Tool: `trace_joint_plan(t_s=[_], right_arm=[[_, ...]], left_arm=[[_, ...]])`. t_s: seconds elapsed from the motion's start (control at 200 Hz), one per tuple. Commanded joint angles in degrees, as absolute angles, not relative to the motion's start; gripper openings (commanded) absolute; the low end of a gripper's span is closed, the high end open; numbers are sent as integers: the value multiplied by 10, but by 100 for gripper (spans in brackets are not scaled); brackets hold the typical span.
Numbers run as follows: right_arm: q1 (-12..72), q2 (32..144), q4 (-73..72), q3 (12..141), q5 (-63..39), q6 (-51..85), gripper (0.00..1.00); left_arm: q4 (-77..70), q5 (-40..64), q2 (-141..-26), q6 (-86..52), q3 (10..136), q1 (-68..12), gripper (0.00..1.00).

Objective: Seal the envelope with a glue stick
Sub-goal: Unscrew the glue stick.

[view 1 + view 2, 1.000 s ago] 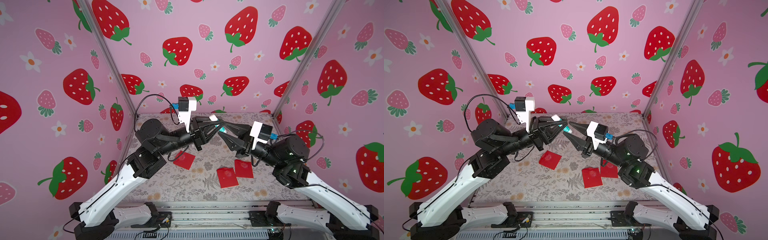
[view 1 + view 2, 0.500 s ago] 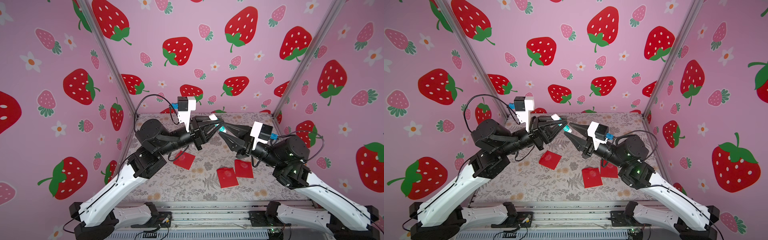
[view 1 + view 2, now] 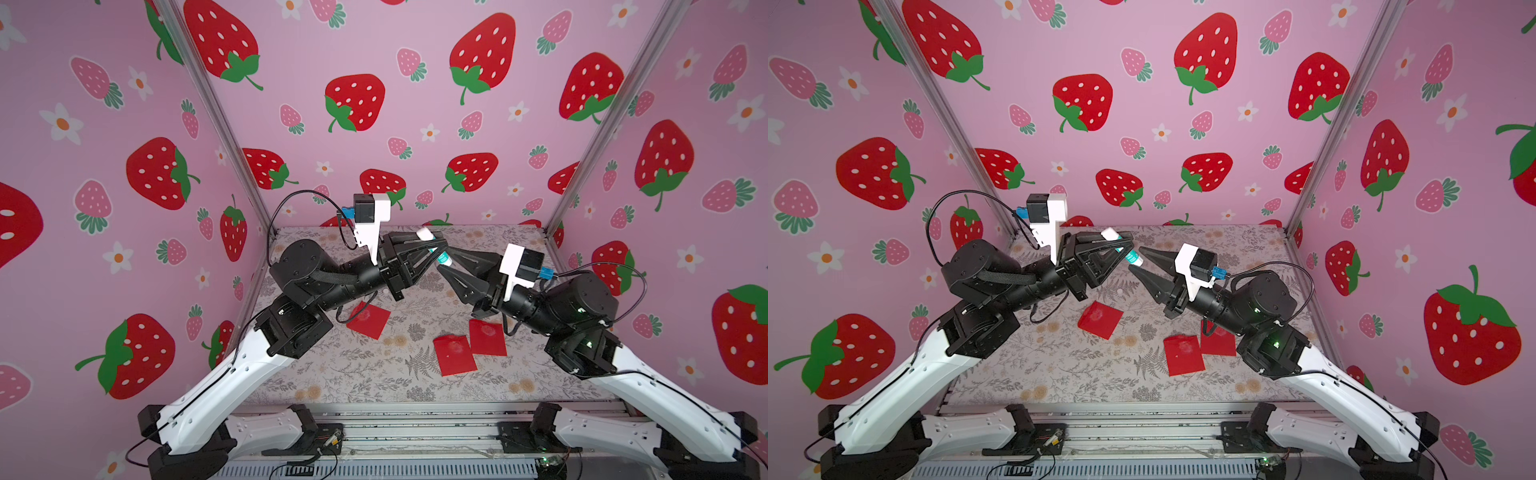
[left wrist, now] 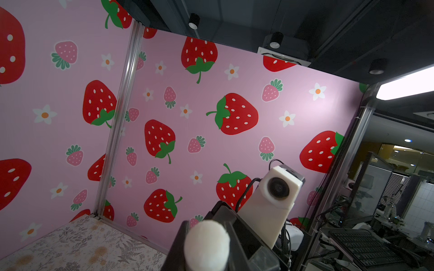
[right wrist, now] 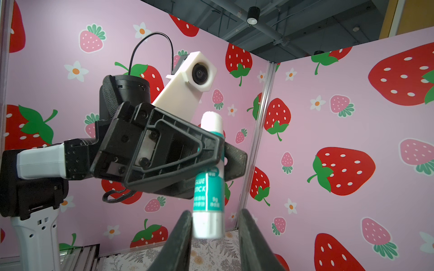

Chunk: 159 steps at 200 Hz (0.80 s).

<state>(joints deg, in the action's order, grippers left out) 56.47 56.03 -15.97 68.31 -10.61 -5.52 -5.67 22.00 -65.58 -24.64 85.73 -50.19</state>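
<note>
Both top views: bright, even light, soft shadows on the bench (image 3: 353, 374) beneath my arms, wide-angle stretch toward the edges. Left wrist view: dimmer, a ceiling light strip (image 4: 406, 84) glares white, and the glue stick (image 4: 206, 246) tip is blurred. Right wrist view: my right fingers (image 5: 180, 244) are out of focus.

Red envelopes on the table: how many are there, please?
3 red envelopes: one by the left arm, two side by side further right, one in the open, one partly under the right arm. More may hide beneath the arms.
</note>
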Motion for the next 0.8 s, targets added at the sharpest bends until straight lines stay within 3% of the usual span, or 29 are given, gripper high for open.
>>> trace_joint_plan(t_s=[0.0, 0.13, 0.35, 0.485, 0.62, 0.79], right_arm=[[563, 550, -169, 678, -98, -46, 32], [563, 552, -170, 681, -100, -42, 29], [563, 550, -171, 689, -115, -12, 15], [563, 539, -168, 691, -139, 53, 13], [563, 526, -173, 680, -214, 150, 12], [563, 497, -205, 651, -384, 246, 10]], left_arm=[[-84, 222, -644, -255, 854, -502, 0], [-87, 227, -647, -258, 855, -502, 0], [-77, 254, -657, -251, 866, -503, 0], [-61, 300, -661, -224, 878, -503, 0], [-30, 405, -667, -173, 901, -502, 0], [45, 621, -695, -113, 957, -501, 0]])
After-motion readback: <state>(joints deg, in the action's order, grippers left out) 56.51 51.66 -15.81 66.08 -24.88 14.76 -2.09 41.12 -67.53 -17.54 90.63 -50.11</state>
